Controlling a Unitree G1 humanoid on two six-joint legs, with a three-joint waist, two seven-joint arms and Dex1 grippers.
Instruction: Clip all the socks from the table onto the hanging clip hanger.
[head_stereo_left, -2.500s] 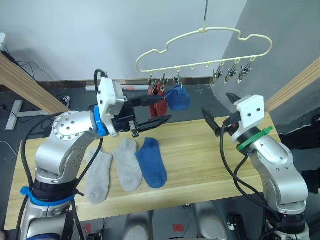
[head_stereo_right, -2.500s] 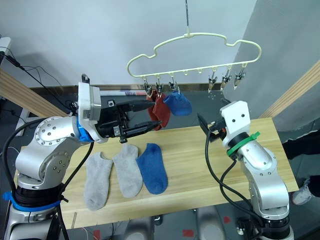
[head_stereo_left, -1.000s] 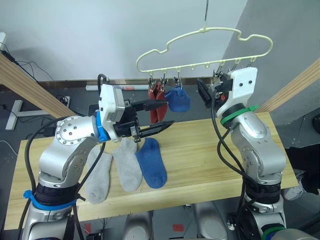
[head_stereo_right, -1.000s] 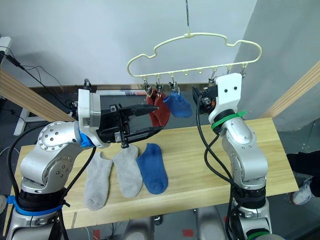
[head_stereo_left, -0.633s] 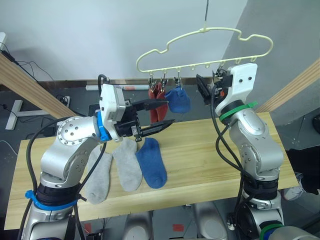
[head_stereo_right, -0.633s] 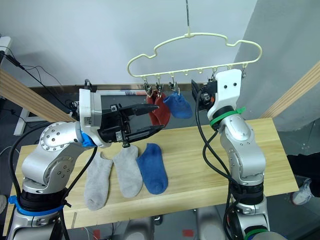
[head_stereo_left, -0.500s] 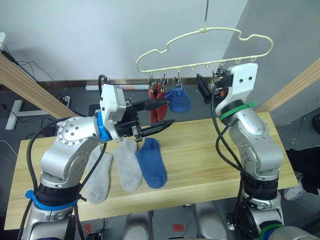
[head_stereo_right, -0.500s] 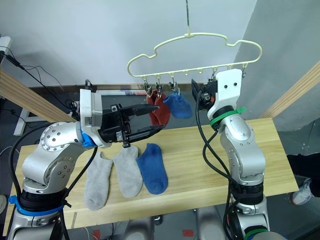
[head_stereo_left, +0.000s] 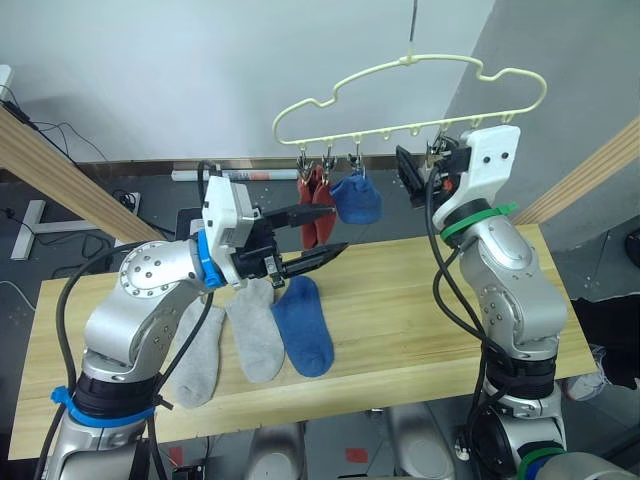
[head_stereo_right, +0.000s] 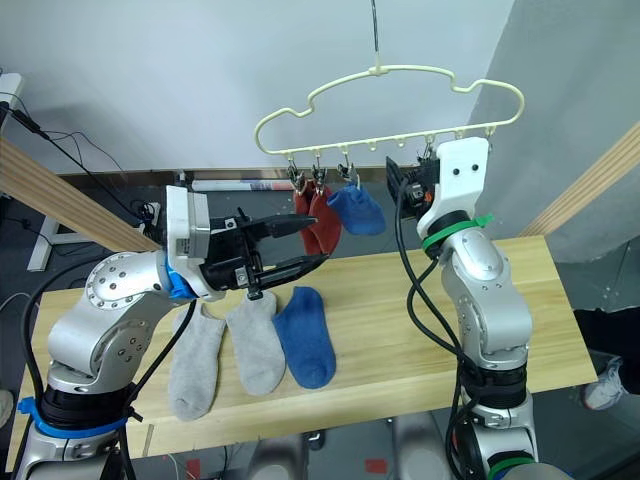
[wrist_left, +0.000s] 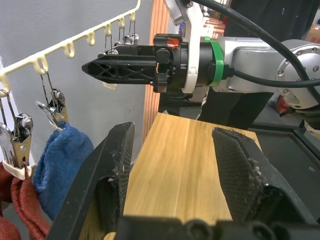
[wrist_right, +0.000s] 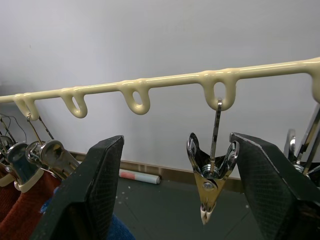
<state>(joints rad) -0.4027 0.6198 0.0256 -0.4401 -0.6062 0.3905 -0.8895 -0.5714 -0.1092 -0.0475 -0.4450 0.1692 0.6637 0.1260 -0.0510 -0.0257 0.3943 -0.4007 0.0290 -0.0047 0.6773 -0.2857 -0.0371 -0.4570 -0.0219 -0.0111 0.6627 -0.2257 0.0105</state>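
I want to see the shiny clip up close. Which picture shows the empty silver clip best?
The right wrist view: the empty silver metal clip hangs large between the open right gripper fingers. The eye views show it small beside that gripper; the left wrist view shows clips far off on the pale yellow-green wire hanger.

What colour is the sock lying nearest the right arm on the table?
Royal blue; the sock shows best in the left eye view.

Grey socks (head_stereo_left: 228, 335) on the table (head_stereo_left: 420, 300): two
Blue socks (head_stereo_left: 300, 323): one on table, one hanging
Red socks (head_stereo_left: 317, 208) hanging: two
Clip hanger (head_stereo_left: 405, 95): one
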